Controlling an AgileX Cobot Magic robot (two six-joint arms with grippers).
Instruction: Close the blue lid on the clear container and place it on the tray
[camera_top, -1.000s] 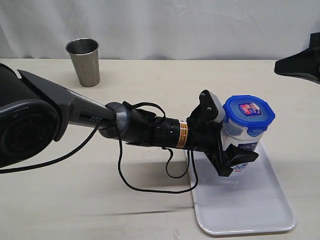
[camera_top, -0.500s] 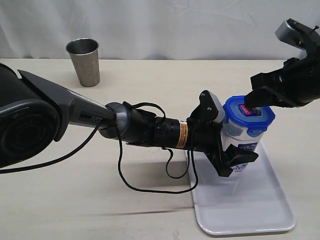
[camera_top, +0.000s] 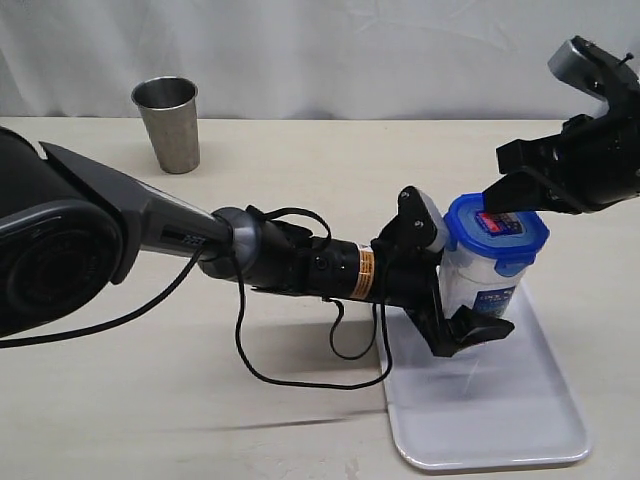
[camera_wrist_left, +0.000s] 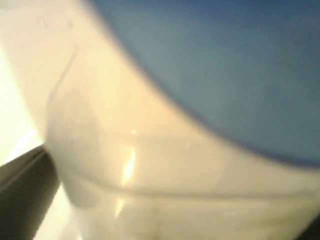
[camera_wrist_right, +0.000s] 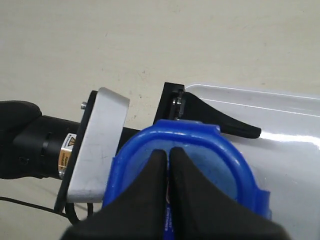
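container (camera_top: 488, 285) stands on tray (camera_top: 515, 410), lid (camera_top: 522, 236) seated on top. left gripper (camera_top: 462, 305) spread either side of it, seemingly letting go. right gripper (camera_top: 500, 192) pressed together, tips on lid top. step: pressing lid home. next, probably: push straight down without tipping it.

Exterior: high, across table (camera_top: 300, 160); wrist views close-up, all share blue lid (camera_top: 525, 240)

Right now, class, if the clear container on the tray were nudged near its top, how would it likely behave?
The clear container would probably tip rather than slide, since it stands tall and narrow on the tray. Its translucent plastic walls suggest it is light. The blue lid adds a little weight up high, which may worsen that.
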